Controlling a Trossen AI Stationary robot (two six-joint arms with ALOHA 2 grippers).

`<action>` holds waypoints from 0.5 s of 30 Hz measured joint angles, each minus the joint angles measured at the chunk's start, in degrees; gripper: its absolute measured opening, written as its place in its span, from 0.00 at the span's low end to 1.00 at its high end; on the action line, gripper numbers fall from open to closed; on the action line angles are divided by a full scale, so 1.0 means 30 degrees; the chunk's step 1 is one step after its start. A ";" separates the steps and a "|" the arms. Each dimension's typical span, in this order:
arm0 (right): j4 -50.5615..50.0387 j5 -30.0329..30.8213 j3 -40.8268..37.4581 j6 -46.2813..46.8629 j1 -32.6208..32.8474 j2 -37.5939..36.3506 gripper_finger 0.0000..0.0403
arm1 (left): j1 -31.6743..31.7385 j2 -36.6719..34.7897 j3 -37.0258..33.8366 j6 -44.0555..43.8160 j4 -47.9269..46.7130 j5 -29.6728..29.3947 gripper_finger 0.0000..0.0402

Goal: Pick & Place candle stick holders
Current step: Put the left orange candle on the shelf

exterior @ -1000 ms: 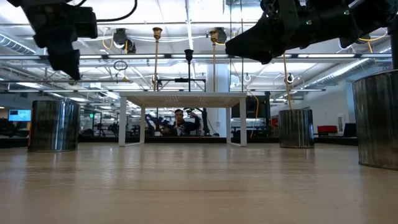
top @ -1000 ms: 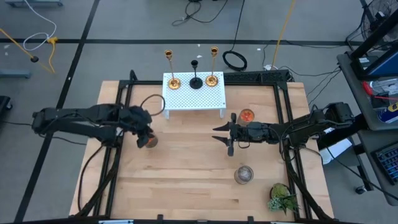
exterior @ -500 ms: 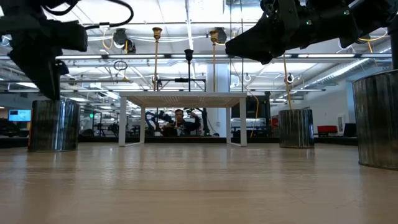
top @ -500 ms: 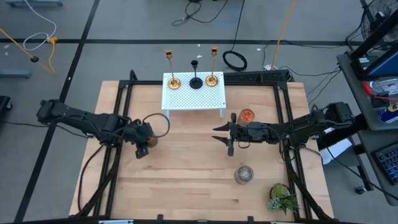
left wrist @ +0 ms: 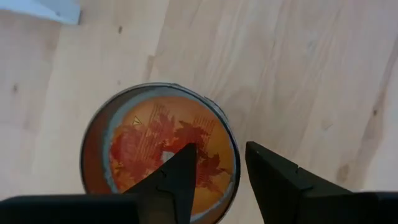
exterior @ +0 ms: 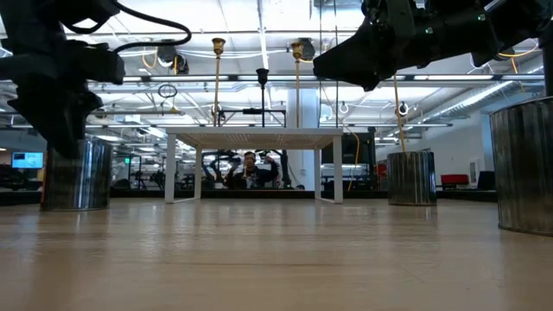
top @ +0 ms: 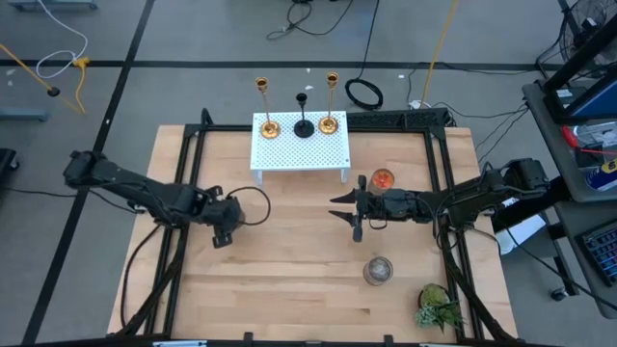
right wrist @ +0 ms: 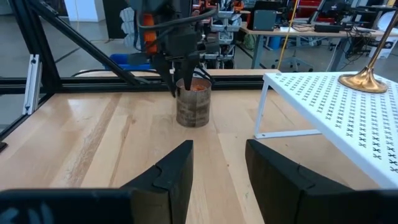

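Two gold candle stick holders point(top: 267, 123) point(top: 330, 120) and a shorter black one point(top: 304, 127) stand on their round bases on a white perforated shelf point(top: 299, 149) at the table's far middle. My left gripper point(top: 221, 232) is open and points down over a metal cup point(left wrist: 143, 143) with orange contents. One finger point(left wrist: 177, 177) is above the cup's inside and the other point(left wrist: 273, 177) is outside its rim. My right gripper point(top: 337, 207) is open and empty, hovering right of the table's centre and pointing left. My left gripper comes at the metal cup point(right wrist: 194, 106) from above with the rim point(left wrist: 234, 155) between its open fingers. I cannot tell whether a finger touches the cup. The cup stands upright on the table.
A second cup with orange contents point(top: 383, 179) stands near my right gripper. A metal cup point(top: 378, 270) and a small green plant point(top: 439, 306) stand at the near right. Black frame rails point(top: 183, 193) run along the table's sides. Bare wood lies in the near middle.
My left gripper has gone down and a little toward the table's near edge, onto the metal cup, which it now covers in the high view. The left arm has stretched out lower. The cup has stayed in place.
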 joint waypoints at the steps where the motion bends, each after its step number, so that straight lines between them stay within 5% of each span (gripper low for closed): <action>1: 0.0005 0.0000 0.0000 0.0006 0.0000 0.0000 0.36 | -0.0106 0.0133 0.0012 0.0322 0.0028 -0.0096 0.33; 9: 0.0007 0.0000 0.0000 -0.0022 0.0000 0.0000 0.36 | -0.0338 0.0220 0.0017 0.1029 0.0214 -0.0136 0.03; 15: 0.0079 0.0006 0.0000 -0.0036 0.0000 0.0000 0.36 | -0.0524 0.0337 0.1272 0.2440 0.0231 -0.0107 0.02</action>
